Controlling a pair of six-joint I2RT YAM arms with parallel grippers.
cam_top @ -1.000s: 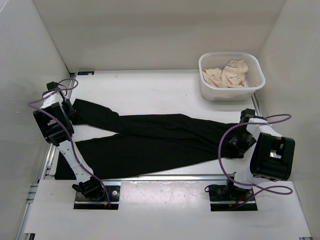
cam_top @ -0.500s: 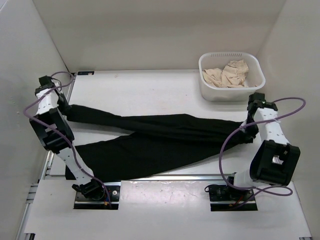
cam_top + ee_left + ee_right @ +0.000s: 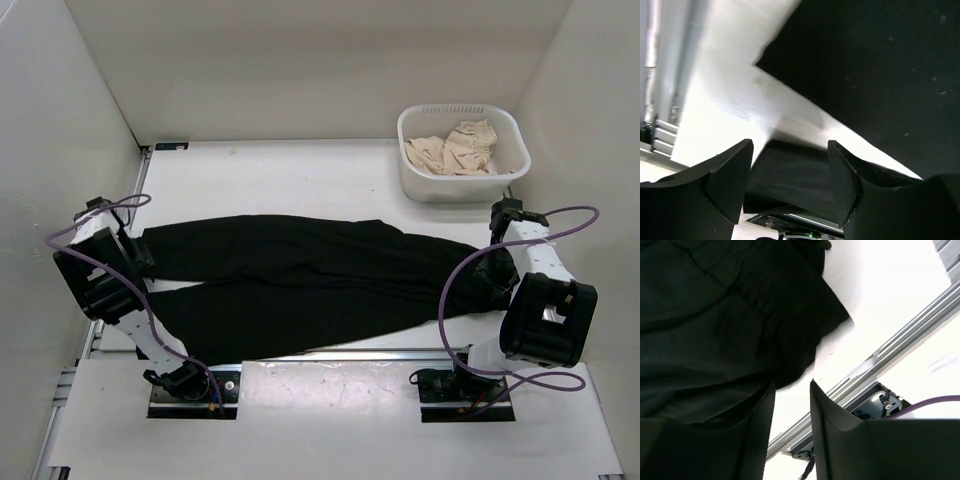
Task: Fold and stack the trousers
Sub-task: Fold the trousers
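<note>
Black trousers lie spread lengthwise across the table, their two legs running side by side toward the left and the waist end at the right. My left gripper hovers at the leg ends and is open. In the left wrist view, a leg hem shows in the gap of the left gripper, untouched by either finger, with more trousers above. My right gripper is at the waist end, open. In the right wrist view only bare table shows in the gap of the right gripper, beside the trousers.
A white basket holding beige cloth stands at the back right. White walls close in the left, right and back. An aluminium rail runs along the table's near edge. Purple cables loop beside each arm.
Both grippers have opened and let go of the trousers. The far leg has come nearer and now lies against the near leg. The left gripper moved toward the near edge.
</note>
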